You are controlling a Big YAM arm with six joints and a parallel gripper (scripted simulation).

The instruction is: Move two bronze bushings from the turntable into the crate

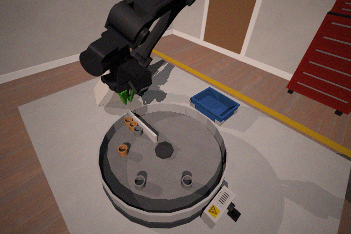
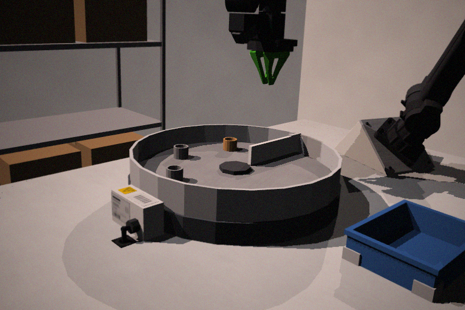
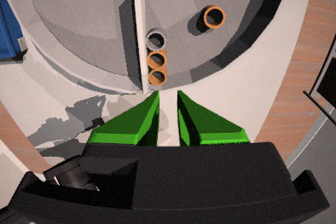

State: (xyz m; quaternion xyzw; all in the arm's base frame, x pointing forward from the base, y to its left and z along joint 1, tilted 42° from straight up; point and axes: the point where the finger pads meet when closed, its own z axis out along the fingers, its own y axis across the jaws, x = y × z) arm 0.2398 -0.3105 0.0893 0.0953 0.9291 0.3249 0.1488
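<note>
From my station I see the gripper point(image 1: 128, 102) point(image 2: 268, 84) point(image 3: 168, 96) hanging above the 11 o'clock side of the turntable point(image 1: 187, 132) point(image 2: 205, 159) point(image 3: 85, 14), jaws slightly spread with nothing between them. All three bronze bushings are on the turntable: an outer bronze one point(image 1: 127, 125) point(image 3: 157, 83) and an inner bronze one point(image 1: 132, 129) point(image 3: 165, 60) near 10 o'clock, probably touching, alongside the pale divider point(image 1: 146, 128) point(image 2: 274, 152) point(image 3: 140, 31), and a lone bronze one point(image 1: 123, 154) point(image 2: 229, 146) point(image 3: 205, 17) at 9. The blue crate point(image 1: 204, 111) point(image 2: 390, 261) point(image 3: 8, 31) sits outside, between 1 and 2.

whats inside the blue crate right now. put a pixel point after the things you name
The blue crate point(image 1: 214, 103) point(image 2: 390, 251) shows only its bare blue floor, no bushings. The exterior view hides the floor beside its near wall; the wrist view catches just its outer edge.
</note>
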